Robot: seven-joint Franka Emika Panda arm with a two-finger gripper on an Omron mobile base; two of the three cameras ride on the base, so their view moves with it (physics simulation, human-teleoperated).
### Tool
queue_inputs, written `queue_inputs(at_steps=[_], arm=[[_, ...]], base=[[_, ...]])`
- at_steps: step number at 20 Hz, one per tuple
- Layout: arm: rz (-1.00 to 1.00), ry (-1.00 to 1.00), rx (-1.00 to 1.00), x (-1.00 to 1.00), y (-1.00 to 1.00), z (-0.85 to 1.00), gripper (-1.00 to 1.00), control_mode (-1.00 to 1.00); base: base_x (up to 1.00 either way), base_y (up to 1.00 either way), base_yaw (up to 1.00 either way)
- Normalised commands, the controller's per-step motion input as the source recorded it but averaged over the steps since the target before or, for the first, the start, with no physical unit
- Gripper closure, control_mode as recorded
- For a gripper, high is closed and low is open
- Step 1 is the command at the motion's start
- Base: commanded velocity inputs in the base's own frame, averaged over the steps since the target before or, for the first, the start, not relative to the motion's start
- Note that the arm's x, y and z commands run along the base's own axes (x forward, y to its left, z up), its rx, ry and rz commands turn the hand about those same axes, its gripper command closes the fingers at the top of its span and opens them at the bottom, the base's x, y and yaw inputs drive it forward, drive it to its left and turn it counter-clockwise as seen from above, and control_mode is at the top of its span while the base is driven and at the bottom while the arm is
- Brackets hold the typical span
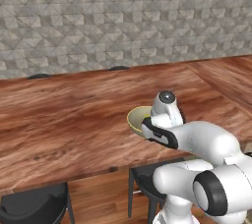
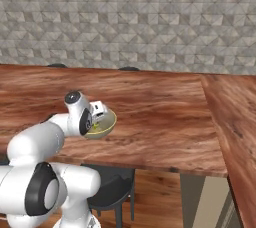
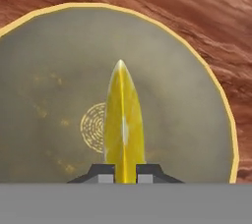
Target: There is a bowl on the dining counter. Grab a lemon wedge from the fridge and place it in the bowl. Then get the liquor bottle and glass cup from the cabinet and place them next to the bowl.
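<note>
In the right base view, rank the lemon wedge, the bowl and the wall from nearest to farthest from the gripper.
1. lemon wedge: pinched between the fingertips of the gripper.
2. bowl: directly under the gripper, on the dining counter.
3. wall: beyond the counter's far edge, behind everything.

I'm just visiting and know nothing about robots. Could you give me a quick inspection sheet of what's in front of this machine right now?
Surface: wooden dining counter, L-shaped, running off to the right.
Job's things: yellow-rimmed bowl near the counter's front edge; lemon wedge held above the bowl's inside. Whether it touches the bottom cannot be told.
Clutter: nothing seen.
Grippers: claw shut on the lemon wedge, pointing down into the bowl.
Cables: nothing seen.
Surroundings: grey patterned tile wall behind the counter; dark stools tucked under its front edge.
</note>
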Motion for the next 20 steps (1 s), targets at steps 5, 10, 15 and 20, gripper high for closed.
queue_inputs(at_steps=[5,10,15,20], arm=[[0.05,-0.05,0.00,-0.27,0.00,0.14,-1.00,-1.00],[0.04,0.00,0.02,-0.15,0.00,0.58,-1.00,-1.00],[0.02,0.00,0.04,-0.09,0.00,0.70,-1.00,-1.00],[0.01,0.00,0.05,-0.50,0.07,0.60,-1.00,-1.00]], base=[[0.00,0.00,0.00],[0.00,0.00,0.00],[0.00,0.00,0.00],[0.00,0.00,0.00]])
